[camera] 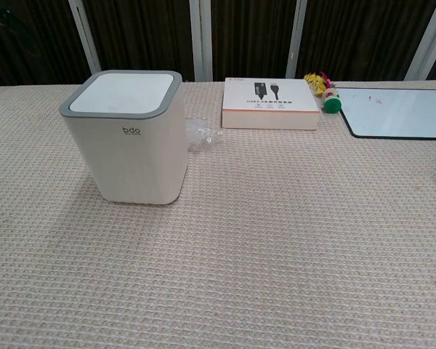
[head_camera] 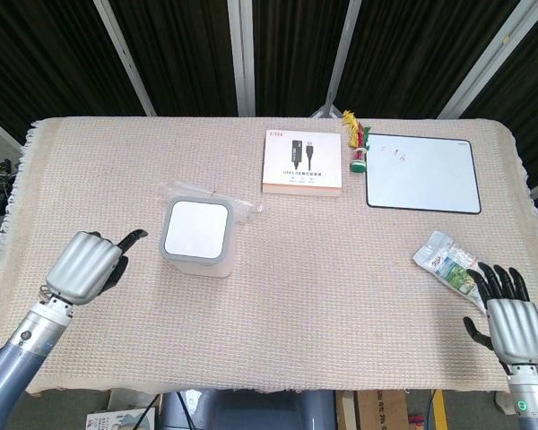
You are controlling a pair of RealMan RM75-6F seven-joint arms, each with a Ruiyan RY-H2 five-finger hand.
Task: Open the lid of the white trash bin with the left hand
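Note:
The white trash bin (head_camera: 197, 236) with a grey rim stands left of the table's middle, its flat lid down; in the chest view the bin (camera: 127, 138) stands upright with "bdo" on its front. My left hand (head_camera: 90, 266) hovers just left of the bin, apart from it, fingers curled in with one dark fingertip (head_camera: 131, 237) sticking out toward the bin. It holds nothing. My right hand (head_camera: 511, 315) is at the table's front right edge, fingers spread and empty. Only my left hand's dark fingers just show in the chest view, at the top left corner.
A white cable box (head_camera: 303, 162) lies at the back centre, a small whiteboard (head_camera: 422, 172) at the back right, and green and yellow trinkets (head_camera: 357, 145) between them. Crumpled clear plastic (head_camera: 242, 208) lies behind the bin. A snack packet (head_camera: 446, 264) lies just beyond my right hand.

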